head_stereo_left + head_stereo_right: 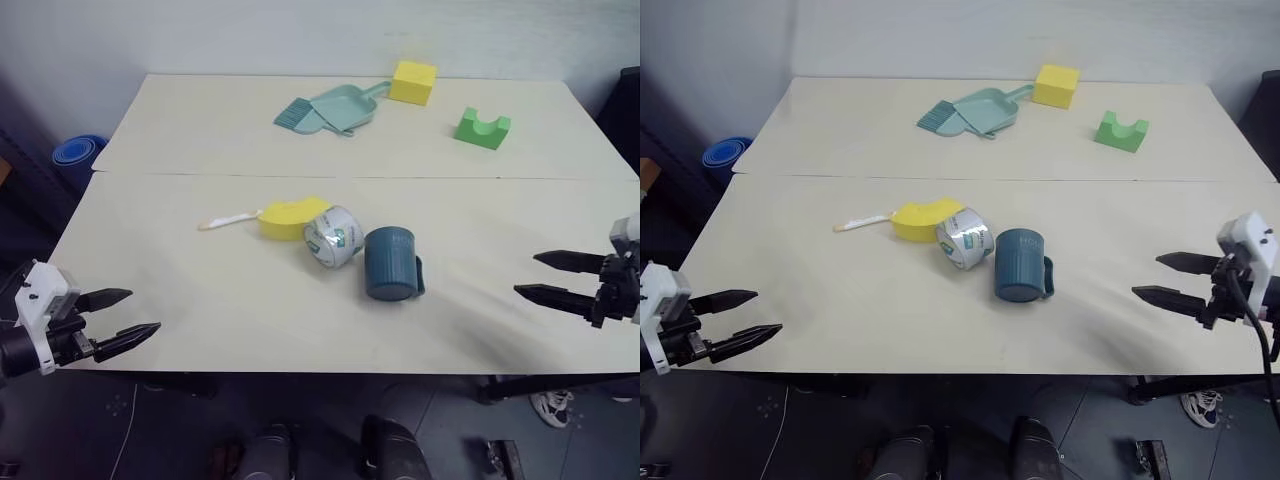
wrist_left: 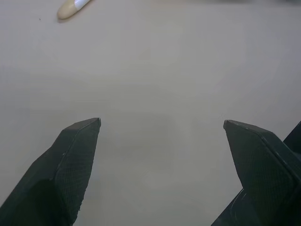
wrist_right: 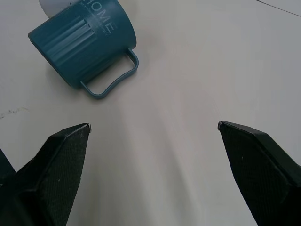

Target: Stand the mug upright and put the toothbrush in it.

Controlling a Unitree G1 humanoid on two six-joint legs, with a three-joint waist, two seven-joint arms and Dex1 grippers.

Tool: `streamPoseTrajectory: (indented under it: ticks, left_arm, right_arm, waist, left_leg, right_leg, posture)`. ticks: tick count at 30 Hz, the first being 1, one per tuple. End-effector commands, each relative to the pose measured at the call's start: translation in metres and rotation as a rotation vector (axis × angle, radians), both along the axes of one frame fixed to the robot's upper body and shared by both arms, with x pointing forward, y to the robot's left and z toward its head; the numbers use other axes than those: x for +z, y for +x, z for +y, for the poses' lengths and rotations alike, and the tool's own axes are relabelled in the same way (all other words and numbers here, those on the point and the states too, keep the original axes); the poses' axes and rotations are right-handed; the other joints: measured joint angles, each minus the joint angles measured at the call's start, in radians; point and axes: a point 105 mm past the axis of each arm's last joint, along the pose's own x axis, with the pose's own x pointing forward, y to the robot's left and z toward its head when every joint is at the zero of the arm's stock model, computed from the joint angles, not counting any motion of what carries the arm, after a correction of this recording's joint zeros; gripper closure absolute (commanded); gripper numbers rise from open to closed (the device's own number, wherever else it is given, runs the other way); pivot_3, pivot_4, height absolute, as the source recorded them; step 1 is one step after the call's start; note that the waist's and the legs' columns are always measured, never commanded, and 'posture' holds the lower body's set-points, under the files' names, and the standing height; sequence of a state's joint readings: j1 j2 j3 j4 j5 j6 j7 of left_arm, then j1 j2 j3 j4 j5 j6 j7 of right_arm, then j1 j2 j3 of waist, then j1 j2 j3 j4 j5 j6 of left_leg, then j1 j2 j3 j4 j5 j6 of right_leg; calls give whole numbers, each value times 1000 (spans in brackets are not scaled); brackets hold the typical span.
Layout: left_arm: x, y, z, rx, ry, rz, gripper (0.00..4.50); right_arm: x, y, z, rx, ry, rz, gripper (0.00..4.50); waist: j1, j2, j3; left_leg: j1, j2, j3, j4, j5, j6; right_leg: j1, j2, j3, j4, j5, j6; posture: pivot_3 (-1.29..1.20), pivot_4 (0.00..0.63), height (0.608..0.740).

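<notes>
Pale worktop (image 1: 200, 300) with a seam across it, dark floor (image 1: 160, 420) below, blue object (image 1: 78, 150) at its left. Mug (image 1: 391, 263) lies on its side mid-worktop, touching the tape roll (image 1: 333, 236). Toothbrush (image 1: 228, 219) lies flat, one end beneath a yellow block (image 1: 288, 215). Right wrist view shows "HOME" on the mug. Left gripper (image 1: 138, 314) and right gripper (image 1: 527, 275) jaws released, empty.
</notes>
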State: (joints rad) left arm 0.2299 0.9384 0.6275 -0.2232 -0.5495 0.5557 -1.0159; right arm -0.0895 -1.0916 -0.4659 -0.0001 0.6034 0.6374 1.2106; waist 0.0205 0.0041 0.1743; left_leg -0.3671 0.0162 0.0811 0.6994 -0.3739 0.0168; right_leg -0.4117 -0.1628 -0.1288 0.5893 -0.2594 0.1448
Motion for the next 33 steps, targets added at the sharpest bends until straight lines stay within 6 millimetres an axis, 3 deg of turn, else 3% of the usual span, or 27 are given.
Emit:
streamPoseTrajectory:
  ticks: [1, 11, 18, 22, 27, 33]
  left_arm:
    - [13, 1, 1, 0, 15, -38, 50]
    - [13, 14, 0, 42, 8, -70, 50]
    - [22, 27, -2, 48, -16, -112, 50]
    - [29, 24, -27, -58, -61, -104, 50]
    - [50, 17, -72, -262, -111, -94, 50]
    - [75, 25, -99, -389, -99, -151, 50]
  right_arm:
    - [17, -3, -2, -4, -26, -44, 0]
    - [13, -2, -5, -42, -68, -38, 0]
    - [26, 7, 0, -78, -37, -55, 0]
    - [42, 11, 33, -30, -20, -90, 0]
    - [71, 31, 99, 31, 55, -141, 0]
    - [72, 50, 169, 51, 89, -117, 0]
  waist:
    - [0, 0, 0]
    - [0, 0, 0]
    - [0, 0, 0]
    - [-2, 0, 0]
    - [-16, 0, 0]
    - [-22, 0, 0]
  left_leg:
    - [0, 0, 0, 0, 0, 0]
    - [0, 0, 0, 0, 0, 0]
    - [1, 0, 1, 0, 0, 0]
    - [1, 0, 0, 0, 0, 0]
    - [1, 1, 0, 1, 0, -1]
    - [-1, 0, -2, 0, 0, -3]
  right_leg:
    - [0, 0, 0, 0, 0, 0]
    - [0, 0, 0, 0, 0, 0]
    - [0, 0, 1, 1, 0, 0]
    - [-1, 0, 1, 2, 0, 0]
    - [-1, 0, 1, 3, 0, 0]
    - [-4, 0, -1, 7, 0, 0]
  posture:
    - [0, 150, 740]
    - [0, 150, 740]
    - [0, 150, 740]
    - [0, 150, 740]
    - [0, 150, 740]
    - [0, 150, 740]
